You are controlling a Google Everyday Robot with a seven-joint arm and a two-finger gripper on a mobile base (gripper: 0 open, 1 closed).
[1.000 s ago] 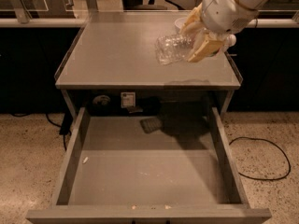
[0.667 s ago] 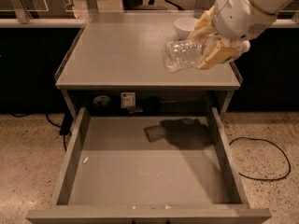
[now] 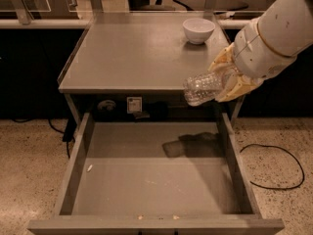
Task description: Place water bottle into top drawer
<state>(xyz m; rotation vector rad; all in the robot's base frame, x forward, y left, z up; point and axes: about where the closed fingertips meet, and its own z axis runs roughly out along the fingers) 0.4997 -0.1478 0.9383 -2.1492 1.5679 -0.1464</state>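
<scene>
The water bottle is a clear ribbed plastic bottle, held lying sideways with its base pointing left. Its cap and label are hidden inside my gripper. The gripper has pale yellow fingers and is shut on the bottle's neck end. It hangs at the cabinet's front right corner, above the back right part of the top drawer. The drawer is pulled wide open, with a flat bare grey bottom and low sides. The bottle and arm cast a shadow on the drawer floor.
A white bowl stands at the back right of the flat grey cabinet top. A black cable lies on the speckled floor to the right. A small white scrap lies at the drawer's left side.
My gripper has moved the bottle right and towards the front, from over the cabinet top to past its front right edge, and lower, over the open drawer. The white bowl now shows.
</scene>
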